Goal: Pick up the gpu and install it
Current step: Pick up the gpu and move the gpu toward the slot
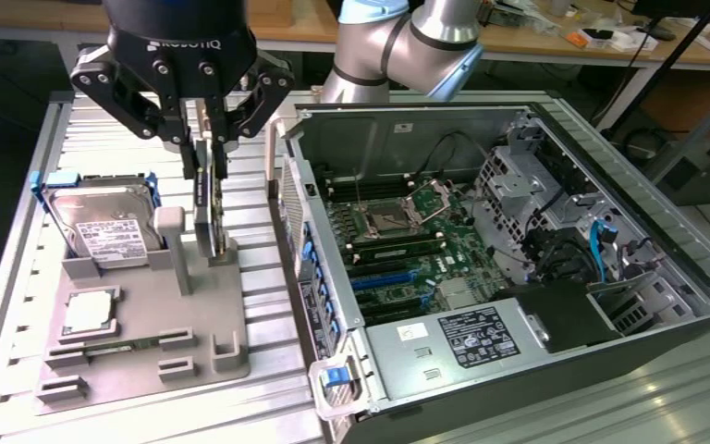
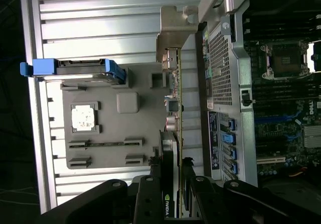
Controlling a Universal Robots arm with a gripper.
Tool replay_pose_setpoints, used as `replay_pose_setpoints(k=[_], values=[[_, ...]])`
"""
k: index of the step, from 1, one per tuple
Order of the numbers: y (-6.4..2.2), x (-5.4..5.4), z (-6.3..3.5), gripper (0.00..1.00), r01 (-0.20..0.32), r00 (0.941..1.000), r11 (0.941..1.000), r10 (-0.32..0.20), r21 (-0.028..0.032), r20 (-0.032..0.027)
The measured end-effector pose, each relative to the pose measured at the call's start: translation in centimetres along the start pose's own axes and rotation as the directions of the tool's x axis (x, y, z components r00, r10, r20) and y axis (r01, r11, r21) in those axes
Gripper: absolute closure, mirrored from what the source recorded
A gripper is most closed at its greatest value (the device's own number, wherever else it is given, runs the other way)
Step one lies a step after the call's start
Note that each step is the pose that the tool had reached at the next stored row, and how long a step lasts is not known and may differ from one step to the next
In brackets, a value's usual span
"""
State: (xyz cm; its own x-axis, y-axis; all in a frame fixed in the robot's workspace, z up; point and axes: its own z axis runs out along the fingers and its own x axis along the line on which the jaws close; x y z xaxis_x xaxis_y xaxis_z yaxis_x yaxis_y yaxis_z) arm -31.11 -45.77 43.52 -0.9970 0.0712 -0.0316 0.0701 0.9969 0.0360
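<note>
Pincer: my pincer (image 1: pixel 207 159) is clenched on the gpu (image 1: pixel 215 217), one finger on each flat face, gripping near its upper edge.
Gpu position: it is held on edge, upright, over the grey holder tray (image 1: pixel 207 319), just beside a tray post. Its lower edge hangs clear of the slot.
Gpu bracket: the silver bracket (image 2: pixel 173 30) is at the end of the card away from my fingers.
Tray contents: a hard drive (image 1: pixel 106 227) stands in a blue frame. A CPU chip (image 1: pixel 89 313) lies flat near it.
Tray location: on the ribbed bench (image 1: pixel 108 129), at the exterior view's left of the computer case (image 1: pixel 651 231).
Case: open, with the motherboard (image 1: pixel 417 240) exposed.
</note>
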Motion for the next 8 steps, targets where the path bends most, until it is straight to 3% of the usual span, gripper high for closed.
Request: replay_pose_setpoints(k=[8], values=[[0.02,-0.07,-0.04,0.73,0.000,1.0000,1.0000,0.000,0.0003,-0.0002]])
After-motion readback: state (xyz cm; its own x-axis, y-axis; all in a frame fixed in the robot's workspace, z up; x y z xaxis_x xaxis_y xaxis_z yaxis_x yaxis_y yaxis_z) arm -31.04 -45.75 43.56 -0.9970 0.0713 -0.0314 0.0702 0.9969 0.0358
